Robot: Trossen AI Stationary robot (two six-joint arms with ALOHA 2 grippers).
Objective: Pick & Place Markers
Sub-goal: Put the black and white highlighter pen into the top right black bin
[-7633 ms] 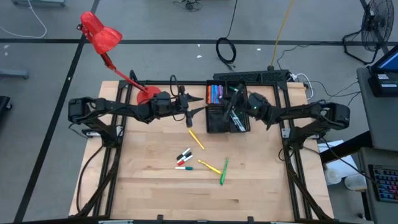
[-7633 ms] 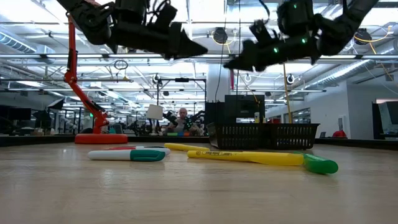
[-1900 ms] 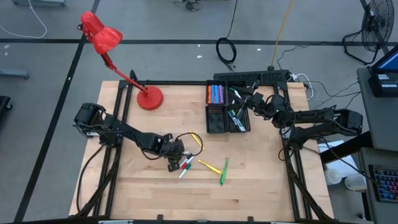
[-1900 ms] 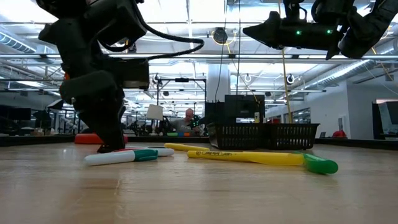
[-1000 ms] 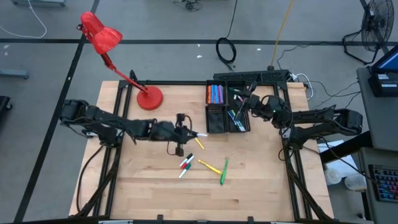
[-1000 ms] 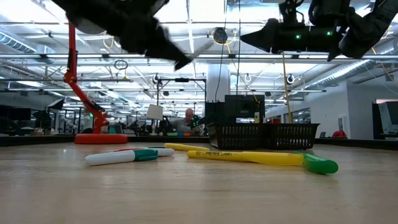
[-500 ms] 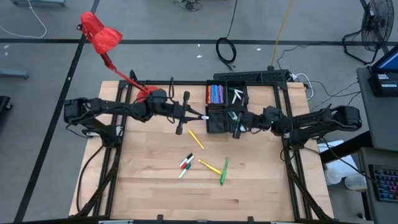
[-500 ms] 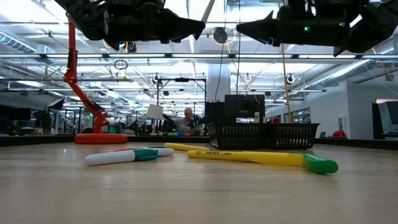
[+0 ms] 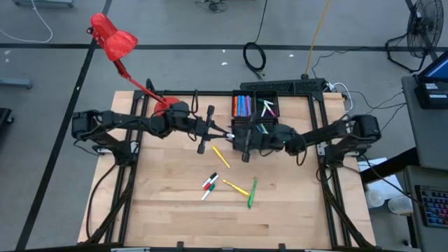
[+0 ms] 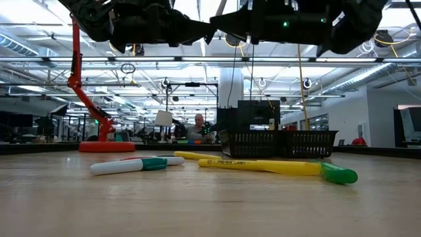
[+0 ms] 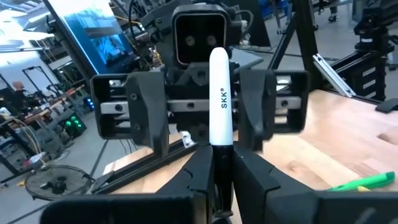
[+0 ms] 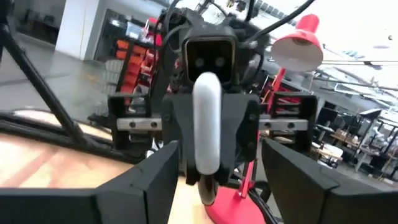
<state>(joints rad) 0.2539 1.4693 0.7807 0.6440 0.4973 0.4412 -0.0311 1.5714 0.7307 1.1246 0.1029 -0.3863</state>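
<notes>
Your left gripper (image 9: 222,131), clenched on a white marker (image 11: 221,98), sits at centre frame beside the black tray (image 9: 253,93). Your right gripper (image 9: 240,137) faces it, fingers spread, released.

We see both arms meeting beside the tray (image 9: 244,135): the left end effector (image 9: 222,131) holds a white marker (image 9: 227,132) pointing at the right end effector (image 9: 236,135). On the tabletop (image 9: 168,210) lie a yellow marker (image 9: 221,157), a red-green cluster (image 9: 208,185), another yellow (image 9: 236,187) and a green (image 9: 250,193).
</notes>
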